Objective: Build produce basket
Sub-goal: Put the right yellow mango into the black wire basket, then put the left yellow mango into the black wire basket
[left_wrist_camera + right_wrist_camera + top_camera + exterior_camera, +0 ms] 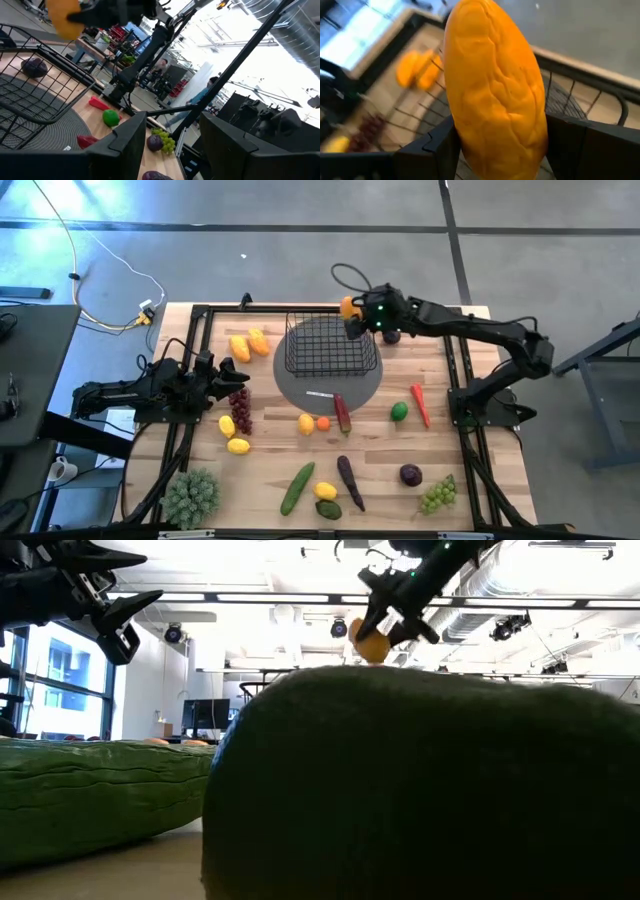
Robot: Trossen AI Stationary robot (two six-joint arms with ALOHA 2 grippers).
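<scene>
The wire basket (331, 346) sits near the table's far edge. Over its far right corner the right gripper (356, 317) pinches an orange fruit (495, 95) across its middle; it looks light, rigid and slightly slippery. The left gripper (222, 376) hangs spread near the left edge.

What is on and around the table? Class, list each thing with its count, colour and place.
basket: one, black wire, far middle, on the disc
disc: one, grey, under the basket
mangoes: two, orange-yellow, left of the basket
held mango: one, orange-yellow, in the right claw at the basket's far right corner
purple grapes: one bunch, left side
lemons: two, yellow, near the purple grapes
lime: one, green, right of the disc
chili: one, red, beside the lime
cucumber: one, green, near edge
green grapes: one bunch, near right
left claw: open, over the left side
right claw: shut on the held mango
</scene>
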